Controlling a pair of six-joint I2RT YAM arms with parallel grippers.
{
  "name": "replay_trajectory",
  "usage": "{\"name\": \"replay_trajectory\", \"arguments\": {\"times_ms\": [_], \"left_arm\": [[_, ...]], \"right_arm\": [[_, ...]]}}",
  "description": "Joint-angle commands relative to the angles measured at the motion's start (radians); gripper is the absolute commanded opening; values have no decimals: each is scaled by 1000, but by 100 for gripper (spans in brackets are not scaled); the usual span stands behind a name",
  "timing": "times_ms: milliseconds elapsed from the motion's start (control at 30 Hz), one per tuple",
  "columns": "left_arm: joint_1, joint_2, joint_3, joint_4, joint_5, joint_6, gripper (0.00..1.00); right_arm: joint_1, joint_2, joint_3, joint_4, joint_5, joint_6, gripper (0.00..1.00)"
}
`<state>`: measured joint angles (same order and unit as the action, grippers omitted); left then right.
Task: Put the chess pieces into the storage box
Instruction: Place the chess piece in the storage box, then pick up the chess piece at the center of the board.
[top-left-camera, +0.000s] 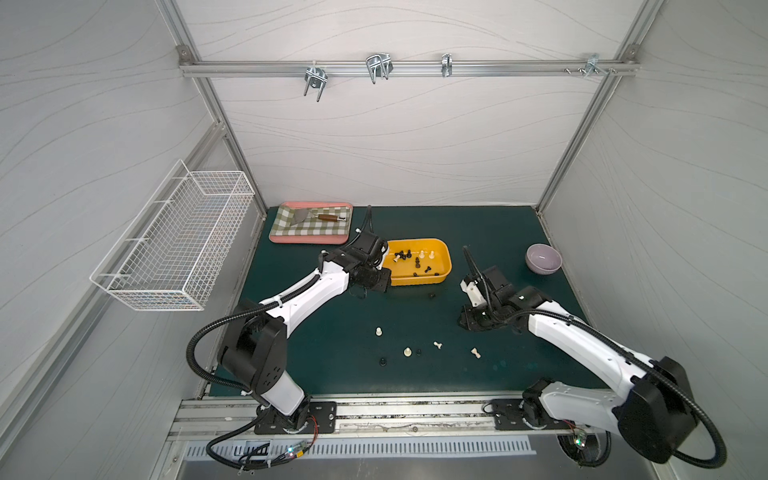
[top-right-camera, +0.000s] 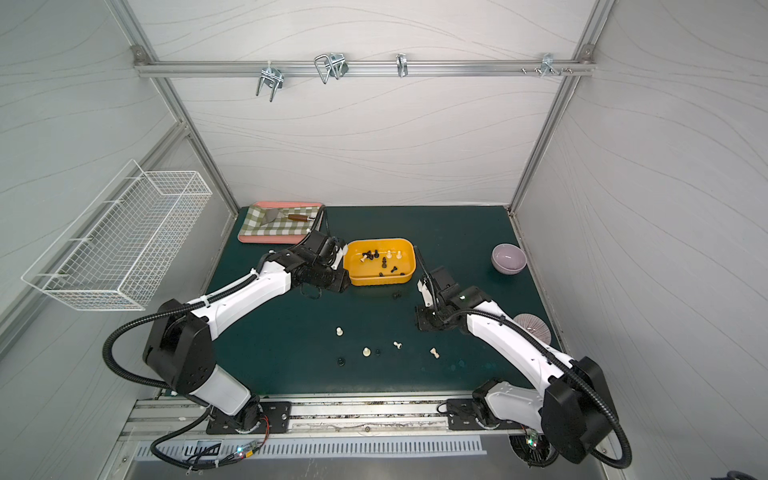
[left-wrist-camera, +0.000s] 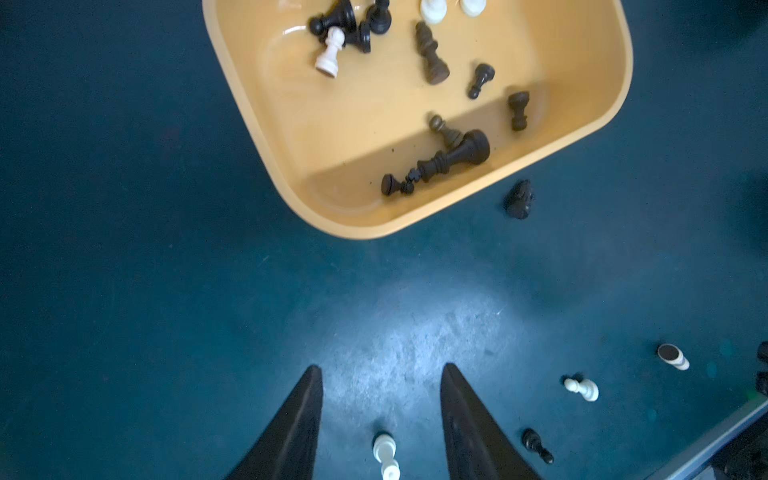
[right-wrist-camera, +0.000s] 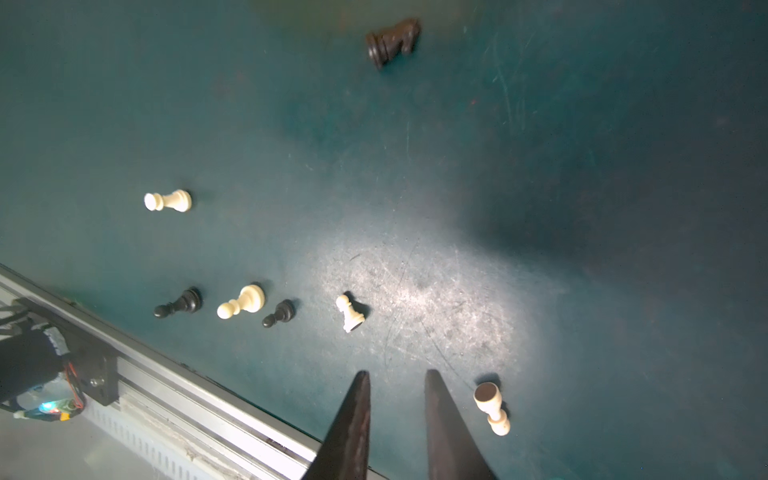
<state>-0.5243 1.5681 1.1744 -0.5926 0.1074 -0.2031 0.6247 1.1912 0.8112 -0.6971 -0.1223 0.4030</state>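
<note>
Black tapered fingers of the left gripper fill the near edge of the left wrist view. They stand well apart, with nothing between them except the dark green mat below, where a cream-white pawn sits. Beyond them is the shallow yellow-orange plastic storage box, rectangular with rounded corners. About a dozen small chess pieces lie inside it, mostly black or dark brown, a few cream-white. A dark brown knight lies on the mat just outside the box's wall.

The right gripper is over bare mat, its jaws parted by a narrow gap and holding nothing. A toppled cream-white piece with a dark round base lies just beside one finger. Farther off, three more cream-white pawns and two black ones are scattered near the aluminium rail.

In both top views the box stands mid-table, with the left wrist just beside its left end. A pink-rimmed checkered tray bearing a wooden-handled trowel lies behind. A lilac bowl sits to the right, and a white wire basket hangs on the left wall.
</note>
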Motion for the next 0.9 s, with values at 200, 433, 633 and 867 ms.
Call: {"name": "replay_trajectory", "arguments": {"times_ms": [200, 433, 633, 867], "left_arm": [[5, -149, -159, 70, -26, -66, 48], [6, -213, -216, 63, -59, -81, 48], [6, -247, -250, 62, -63, -103, 48], [6, -281, -280, 67, -81, -120, 48]], "right_arm": [[128, 113, 17, 2, 64, 19, 26], [247, 246, 53, 20, 108, 19, 26], [309, 327, 96, 33, 121, -43, 27], [328, 381, 123, 8, 155, -139, 29]]}}
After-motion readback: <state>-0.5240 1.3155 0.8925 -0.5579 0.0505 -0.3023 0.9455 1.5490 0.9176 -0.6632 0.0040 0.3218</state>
